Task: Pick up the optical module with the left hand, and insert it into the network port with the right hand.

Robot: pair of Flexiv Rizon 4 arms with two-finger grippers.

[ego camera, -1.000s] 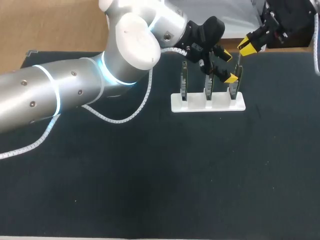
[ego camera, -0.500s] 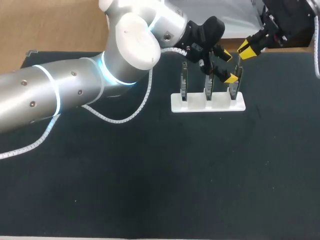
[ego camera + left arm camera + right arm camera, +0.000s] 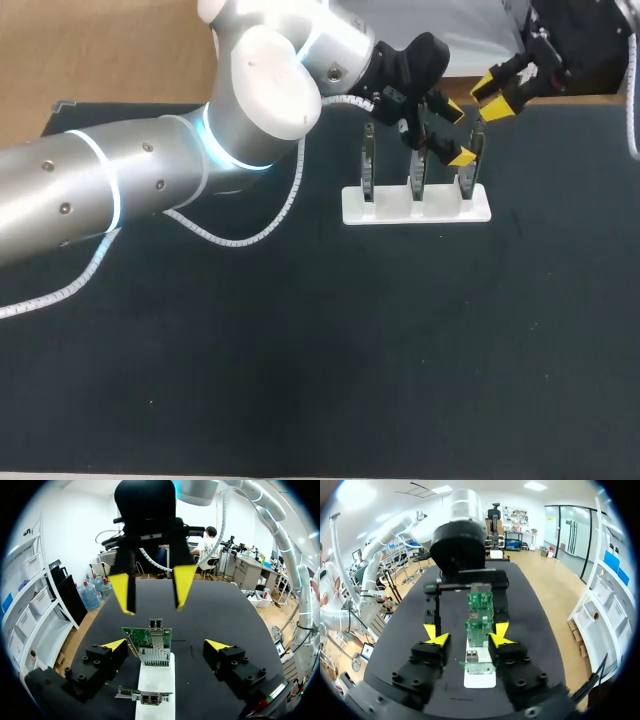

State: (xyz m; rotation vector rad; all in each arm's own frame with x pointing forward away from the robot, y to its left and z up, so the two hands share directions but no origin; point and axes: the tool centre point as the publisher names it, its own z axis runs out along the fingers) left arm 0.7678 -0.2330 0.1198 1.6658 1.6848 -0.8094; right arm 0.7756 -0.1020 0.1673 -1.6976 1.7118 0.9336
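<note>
My left fingers (image 3: pixel 114 644) were wide open and my right fingers (image 3: pixel 438 639) partly open (holding nothing). The green card (image 3: pixel 147 642) stood in the white stand (image 3: pixel 155 680) between the left ones. I thought I should close them slowly and evenly.

Black table, matte top, indoor light.
The table (image 3: pixel 300 400) takes up most of the head view; its top is flat, dark and dotted with pale specks. The far edge runs straight across, and the far left corner is cut at an angle. Both wrist views show the same black top (image 3: pixel 220 615) (image 3: pixel 530 625), lit evenly with no hard shadows.
</note>
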